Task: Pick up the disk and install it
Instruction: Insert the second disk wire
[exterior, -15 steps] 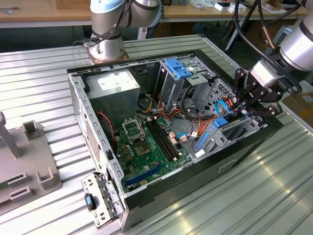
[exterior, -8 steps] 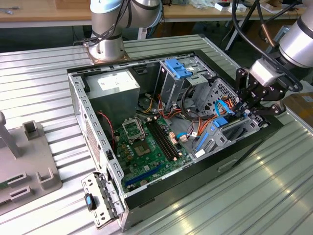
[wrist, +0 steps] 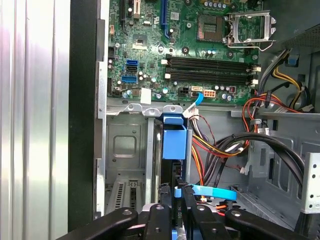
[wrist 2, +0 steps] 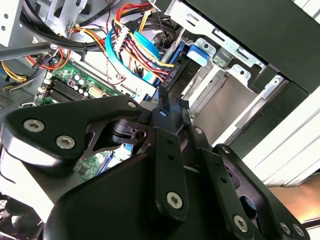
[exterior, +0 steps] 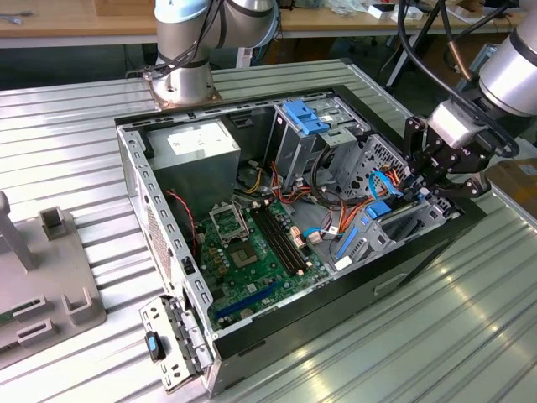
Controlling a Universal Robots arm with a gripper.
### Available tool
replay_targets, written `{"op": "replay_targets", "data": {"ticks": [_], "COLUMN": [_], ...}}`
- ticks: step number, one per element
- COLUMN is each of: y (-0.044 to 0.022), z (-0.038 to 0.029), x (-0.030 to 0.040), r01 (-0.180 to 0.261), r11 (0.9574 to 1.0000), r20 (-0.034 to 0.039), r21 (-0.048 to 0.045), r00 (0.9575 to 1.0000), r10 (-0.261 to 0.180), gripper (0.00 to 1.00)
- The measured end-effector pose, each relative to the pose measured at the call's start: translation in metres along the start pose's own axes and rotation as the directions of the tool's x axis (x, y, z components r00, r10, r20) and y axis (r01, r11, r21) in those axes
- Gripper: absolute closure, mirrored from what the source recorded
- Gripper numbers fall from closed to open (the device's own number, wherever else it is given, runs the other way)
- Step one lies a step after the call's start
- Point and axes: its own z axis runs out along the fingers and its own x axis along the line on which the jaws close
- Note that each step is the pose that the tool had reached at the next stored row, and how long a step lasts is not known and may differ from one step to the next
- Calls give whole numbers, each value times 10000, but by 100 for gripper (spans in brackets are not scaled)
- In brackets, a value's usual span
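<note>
One open computer case (exterior: 151, 180) lies on its side on the ribbed metal table (exterior: 67, 134), taking up the centre of the exterior view. One robot arm (exterior: 512, 71) enters from the upper right of that frame, and its black claw (exterior: 432, 178) hangs over the drive cage (exterior: 382, 227) at the right end of the case. A second arm base (exterior: 180, 80) stands at the upper middle, behind the case.

The disk (wrist: 174, 145) stands on edge in the drive cage, seen as a blue-railed slab at the lower centre of the first wrist view, with the claw's two fingers (wrist: 164, 200) pressed close on either side of its top edge, pinching it. In the second wrist view the same dark fingers (wrist 2: 162, 112) meet just below a blue rail tab (wrist 2: 199, 54) in the upper centre of the frame, beside an empty metal bay.

Inside the case sits one green motherboard (exterior: 252, 248), with one processor socket (wrist: 250, 25) at the upper right of the first wrist view and four dark memory slots (wrist: 210, 70) beneath it. One grey power supply box (exterior: 193, 147) fills the upper left corner of the case in the exterior view. One blue latch piece (exterior: 304, 116) sits on the upper cage. One flat blue data cable (wrist: 212, 192) curves beside the fingers, amid a bundle of orange, yellow and black wires (wrist: 225, 145). One grey fixture block (exterior: 42, 277) rests at the left edge of the exterior view.
</note>
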Motion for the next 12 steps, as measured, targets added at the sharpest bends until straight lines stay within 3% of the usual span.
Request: {"op": "replay_targets", "data": {"ticks": [6, 12], "y": [44, 48], "z": [-1, -1], "x": [-2, -3], "r01": [0, 0], "r11": [10000, 10000], "r20": [0, 0], "r21": [3, 3], "r00": [10000, 10000], "r10": [0, 0], "gripper": [77, 77]}}
